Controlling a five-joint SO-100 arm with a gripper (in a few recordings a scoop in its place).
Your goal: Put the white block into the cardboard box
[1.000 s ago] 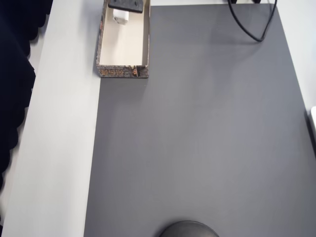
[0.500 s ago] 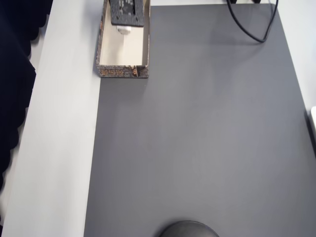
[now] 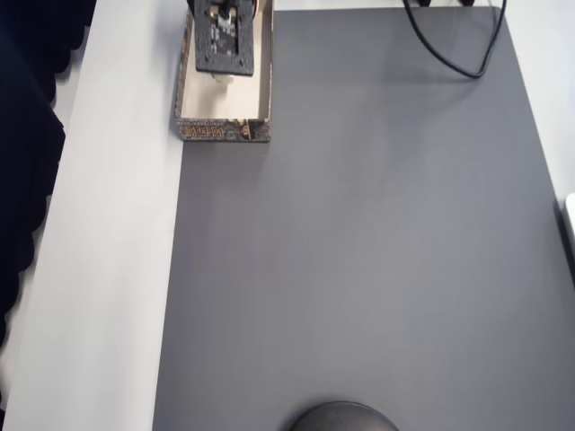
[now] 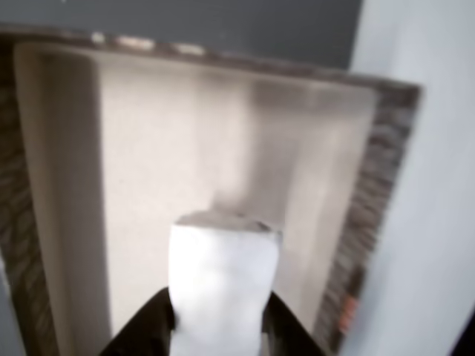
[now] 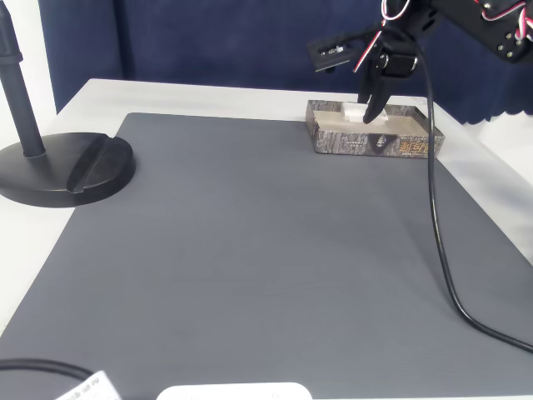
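The cardboard box [image 3: 225, 131] lies at the mat's top left corner in the overhead view, and at the far right in the fixed view [image 5: 366, 143]. My gripper [image 3: 222, 74] reaches down into it, shut on the white block [image 4: 221, 289]. In the wrist view the block stands between the two dark fingers [image 4: 152, 319] over the cream floor, near the box's end wall [image 4: 371, 215]. From overhead, a sliver of the block [image 3: 220, 80] peeks out under the arm. In the fixed view the gripper [image 5: 366, 112] holds the block [image 5: 353, 109] inside the box.
A grey mat [image 3: 359, 251] covers most of the white table [image 3: 117, 269]. A black round stand base [image 5: 67, 167] sits at the mat's far left in the fixed view. A black cable [image 5: 441, 250] trails from the arm across the mat's right side.
In the overhead view the arm has pushed further along the box toward its near end, covering most of the white block, which has moved with it.
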